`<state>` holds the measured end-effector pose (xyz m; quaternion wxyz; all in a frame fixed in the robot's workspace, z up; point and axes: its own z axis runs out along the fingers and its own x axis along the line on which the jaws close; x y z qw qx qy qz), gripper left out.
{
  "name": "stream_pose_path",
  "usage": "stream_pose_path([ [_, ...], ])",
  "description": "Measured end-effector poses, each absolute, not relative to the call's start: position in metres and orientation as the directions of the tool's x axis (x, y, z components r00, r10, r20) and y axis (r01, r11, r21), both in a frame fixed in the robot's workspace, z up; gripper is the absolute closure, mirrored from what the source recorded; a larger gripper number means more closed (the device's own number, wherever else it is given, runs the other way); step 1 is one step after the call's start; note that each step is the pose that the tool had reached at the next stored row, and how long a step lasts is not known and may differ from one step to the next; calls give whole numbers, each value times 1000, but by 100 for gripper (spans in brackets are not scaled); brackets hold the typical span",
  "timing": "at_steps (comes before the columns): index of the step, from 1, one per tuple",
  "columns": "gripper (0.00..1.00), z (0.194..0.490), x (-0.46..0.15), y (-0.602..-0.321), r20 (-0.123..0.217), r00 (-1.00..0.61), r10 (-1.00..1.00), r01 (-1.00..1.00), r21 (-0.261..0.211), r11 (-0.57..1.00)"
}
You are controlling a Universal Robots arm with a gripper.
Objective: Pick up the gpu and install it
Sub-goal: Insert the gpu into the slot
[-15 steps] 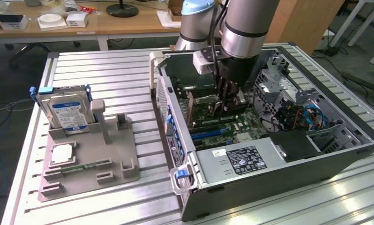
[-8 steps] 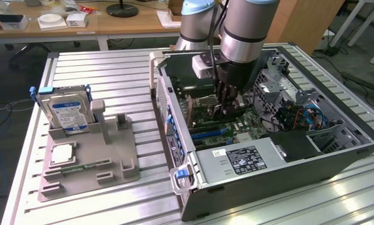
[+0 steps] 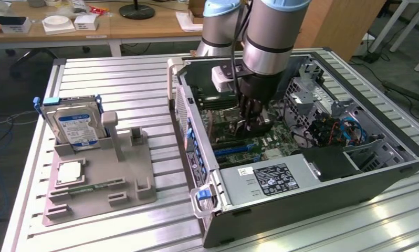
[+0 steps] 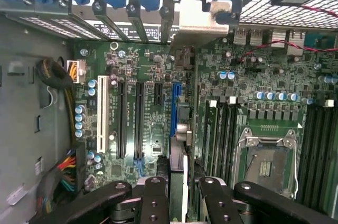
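While my gripper (image 3: pixel 253 125) hangs low inside the open computer case (image 3: pixel 322 205), its fingers (image 4: pixel 156 200) are clamped on the gpu (image 4: pixel 178 168), one on each face. From the wrist view the card stands edge-on over the motherboard (image 4: pixel 137 129), along the blue slot (image 4: pixel 176 102), with its silver bracket (image 4: pixel 196 20) at the case's rear wall. I cannot tell whether it is seated.

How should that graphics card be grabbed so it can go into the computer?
Probably by its long upper edge, coming from straight above. The gpu stands on edge over the motherboard, so its two flat faces give the fingers parallel surfaces to pinch, and the lower edge is left free for the slot. The gripper holds it this way.
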<state>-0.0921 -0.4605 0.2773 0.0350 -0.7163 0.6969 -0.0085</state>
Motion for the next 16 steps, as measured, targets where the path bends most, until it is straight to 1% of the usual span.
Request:
stream_pose_path([
  [16, 73, 257, -102, -461, -36, 29, -999, -998, -62, -26],
])
